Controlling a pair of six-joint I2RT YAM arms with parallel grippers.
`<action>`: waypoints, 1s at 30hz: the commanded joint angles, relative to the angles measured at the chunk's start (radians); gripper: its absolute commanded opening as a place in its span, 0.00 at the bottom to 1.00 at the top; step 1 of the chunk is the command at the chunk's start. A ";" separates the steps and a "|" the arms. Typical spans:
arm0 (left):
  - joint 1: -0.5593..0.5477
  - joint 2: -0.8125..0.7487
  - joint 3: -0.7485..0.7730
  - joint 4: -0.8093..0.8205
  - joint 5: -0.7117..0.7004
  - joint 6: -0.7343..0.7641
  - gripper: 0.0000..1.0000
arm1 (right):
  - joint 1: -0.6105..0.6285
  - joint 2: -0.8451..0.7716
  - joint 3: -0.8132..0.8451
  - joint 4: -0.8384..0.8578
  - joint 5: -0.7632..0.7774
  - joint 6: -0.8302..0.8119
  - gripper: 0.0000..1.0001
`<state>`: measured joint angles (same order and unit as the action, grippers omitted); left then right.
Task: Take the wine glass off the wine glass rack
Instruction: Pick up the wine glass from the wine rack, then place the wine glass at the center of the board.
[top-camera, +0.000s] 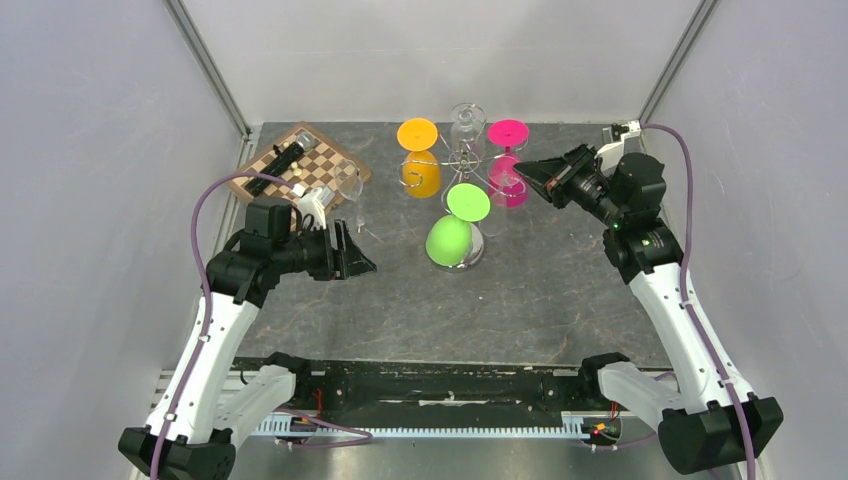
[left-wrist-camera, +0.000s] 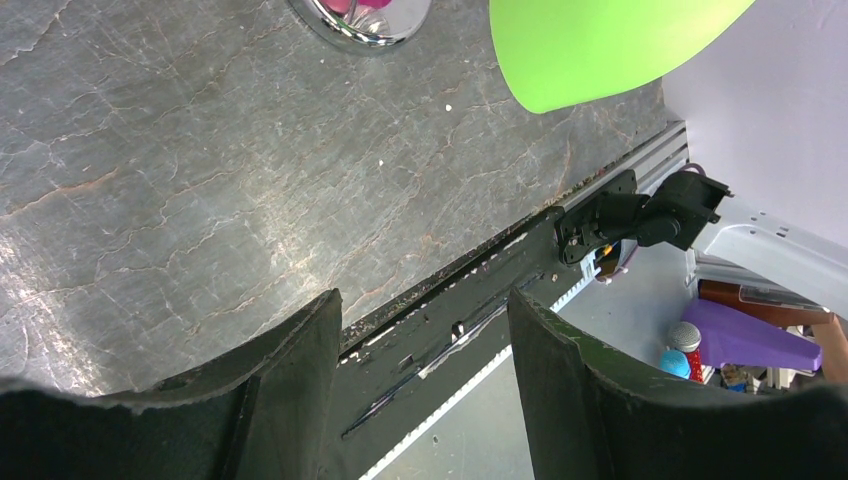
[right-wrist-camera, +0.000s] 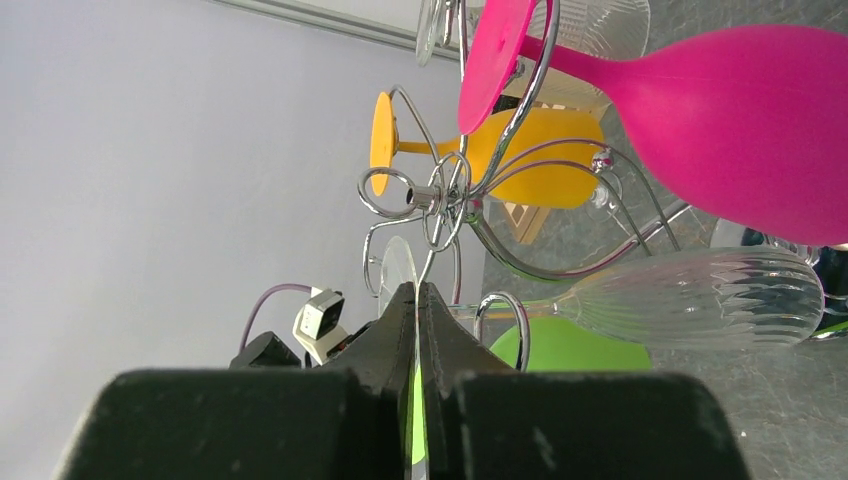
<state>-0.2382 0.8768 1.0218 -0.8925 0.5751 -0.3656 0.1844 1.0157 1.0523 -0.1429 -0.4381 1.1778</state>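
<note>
The chrome wine glass rack (top-camera: 466, 160) stands at the back middle of the table. Orange (top-camera: 420, 170), pink (top-camera: 508, 180), green (top-camera: 450, 238) and clear (top-camera: 466, 125) glasses hang upside down from it. In the right wrist view a ribbed clear wine glass (right-wrist-camera: 700, 295) hangs in a rack (right-wrist-camera: 440, 195) loop between the pink (right-wrist-camera: 720, 110) and green ones. My right gripper (right-wrist-camera: 417, 290) is shut on the thin rim of its foot (right-wrist-camera: 397, 270). In the top view that gripper (top-camera: 520, 170) is beside the pink glass. My left gripper (top-camera: 360, 255) is open and holds nothing, left of the green glass (left-wrist-camera: 600, 45).
A chessboard (top-camera: 305, 160) with a black object (top-camera: 285, 160) on it lies at the back left, and a clear glass (top-camera: 350, 188) stands beside it. The rack's round base (left-wrist-camera: 365, 20) shows in the left wrist view. Enclosure walls close in the back and sides.
</note>
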 joint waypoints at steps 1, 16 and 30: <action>-0.004 -0.010 0.046 -0.013 0.006 0.040 0.68 | -0.013 -0.021 0.010 0.056 0.050 0.025 0.00; -0.005 -0.007 0.052 -0.019 0.003 0.043 0.68 | -0.045 -0.023 0.007 0.041 0.096 0.030 0.00; -0.004 -0.018 0.052 -0.024 0.007 0.038 0.68 | -0.065 -0.097 -0.054 0.038 0.092 0.013 0.00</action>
<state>-0.2382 0.8753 1.0355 -0.9157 0.5751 -0.3656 0.1299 0.9649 1.0107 -0.1387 -0.3569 1.2037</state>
